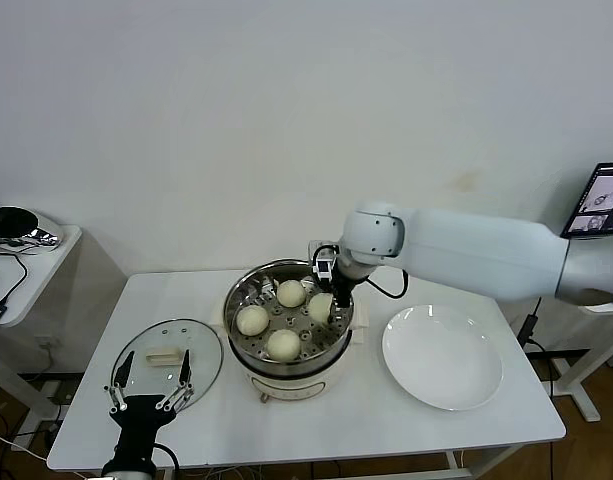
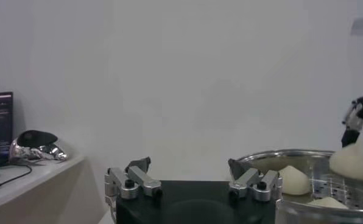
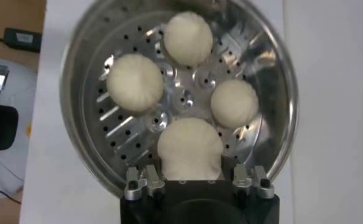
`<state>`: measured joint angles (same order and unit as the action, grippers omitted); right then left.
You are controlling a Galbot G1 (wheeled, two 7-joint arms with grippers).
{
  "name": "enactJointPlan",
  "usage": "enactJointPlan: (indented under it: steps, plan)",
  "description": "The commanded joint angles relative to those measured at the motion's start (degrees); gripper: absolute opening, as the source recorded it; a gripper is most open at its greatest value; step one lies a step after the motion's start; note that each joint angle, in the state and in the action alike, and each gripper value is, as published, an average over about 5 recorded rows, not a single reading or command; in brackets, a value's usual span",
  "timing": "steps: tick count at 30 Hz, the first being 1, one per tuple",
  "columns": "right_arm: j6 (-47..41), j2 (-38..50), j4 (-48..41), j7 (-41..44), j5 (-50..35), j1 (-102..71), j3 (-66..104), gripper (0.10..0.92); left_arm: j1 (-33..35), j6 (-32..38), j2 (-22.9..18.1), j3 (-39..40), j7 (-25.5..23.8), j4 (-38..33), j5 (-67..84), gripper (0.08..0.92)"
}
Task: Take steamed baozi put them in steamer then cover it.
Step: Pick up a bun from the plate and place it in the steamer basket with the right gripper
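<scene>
Baozi all four sit in the steamer point(image 1: 288, 325); last one at the right tool.
On the bench point(image 1: 316, 420), mid-way, the steamer holds four steamed baozi point(image 1: 283, 343); the right tool point(image 1: 333, 311) clasps the rightmost bun on the tray. Glass cover point(image 1: 167, 356) lies left, beside the wide-open left tool point(image 1: 150, 387). White plate point(image 1: 443, 357) right. Next, I judge: release, withdraw, then lift the cover.

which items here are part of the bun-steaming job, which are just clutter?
Job:
- four steamed baozi, all in the steamer
- glass cover, flat on the table
- right gripper at the fourth bun
- left gripper, jaws open
- white plate

Clutter:
- tablet
- side table
</scene>
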<state>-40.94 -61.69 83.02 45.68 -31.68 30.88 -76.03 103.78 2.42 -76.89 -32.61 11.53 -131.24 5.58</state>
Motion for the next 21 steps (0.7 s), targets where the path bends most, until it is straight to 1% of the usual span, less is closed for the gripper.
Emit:
enactJointPlan:
  steps: [1,8,11,13,16,21]
  plan:
    - [-0.69,-1.96,-2.56,-0.34,2.51,-3.94,0.23,0.602,-0.16,-0.05,0.00,0.13,-0.05,0.12,-0.04,0.823]
    - [-0.66,-2.11,-3.29,-0.09,3.92,-4.47,1.16,0.611,-0.03,0.10,-0.06,0.19,-0.06,0.13,-0.01,0.823]
    - [-0.65,-1.72,-3.10,0.03,3.60,-3.84,2.08,0.667,0.11,0.16,-0.03,0.16,-0.06,0.04,0.03,0.823]
    - [-0.64,-1.01,-2.39,0.60,3.06,-2.93,3.20,0.727,0.12,0.14,-0.01,0.16,-0.05,-0.02,0.03,0.823]
    - [-0.62,1.53,0.14,1.89,1.83,-0.78,5.85,0.795,0.07,0.04,0.10,0.12,-0.04,-0.11,0.02,0.823]
    - [0.30,8.14,6.30,0.95,-1.05,1.64,11.03,0.821,-0.12,-0.21,0.53,-0.14,-0.03,-0.17,0.29,0.823]
